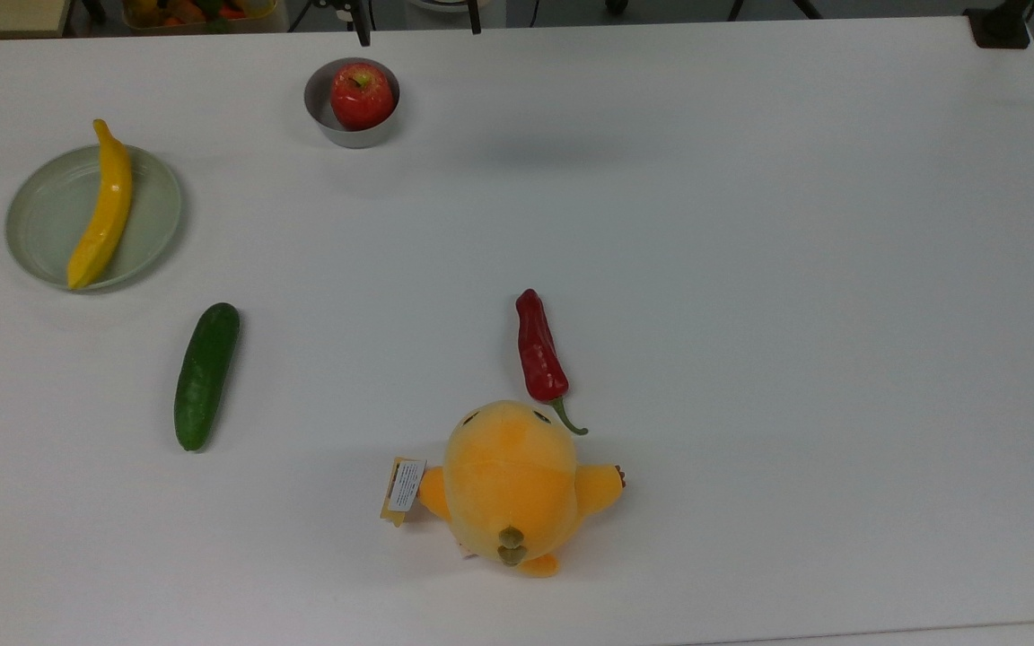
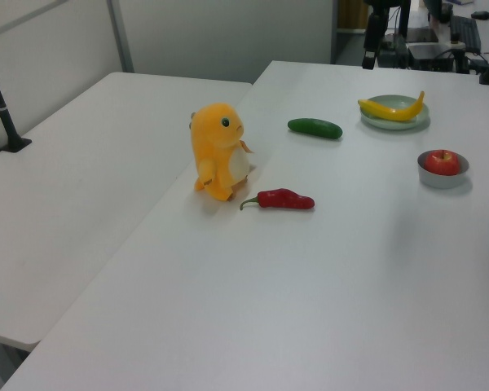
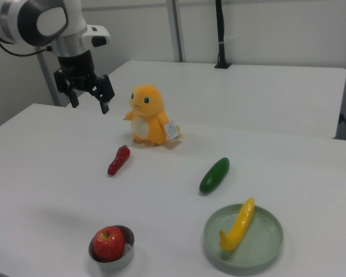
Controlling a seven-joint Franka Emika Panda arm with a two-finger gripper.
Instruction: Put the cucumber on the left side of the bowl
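1. Gripper (image 3: 88,94) hangs high above the table (image 1: 750,269) in the right view, fingers spread, holding nothing. I haven't started the reach.
2. Cucumber (image 1: 206,376) lies flat on bare table, well apart from the bowl (image 1: 352,135). In the top view it sits below the plate (image 1: 46,215) with the banana (image 1: 103,213), and left of the plush toy (image 1: 510,484).
3. The bowl holds an apple (image 1: 361,95). Nothing else touches it.
4. Risk: "left of the bowl" is ambiguous. The views mirror each other, so I could pick the wrong side. I judge the top view's left, the gap between bowl and plate, as the likely target.
5. Risk: that gap is shared with the plate and the banana tip. A long cucumber set crosswise could knock either.
6. Risk: smooth, round cucumber. An off-centre pinch could let it roll or pivot in the fingers.
7. Risk: my path from the gripper passes near the bowl. A low approach could clip it.
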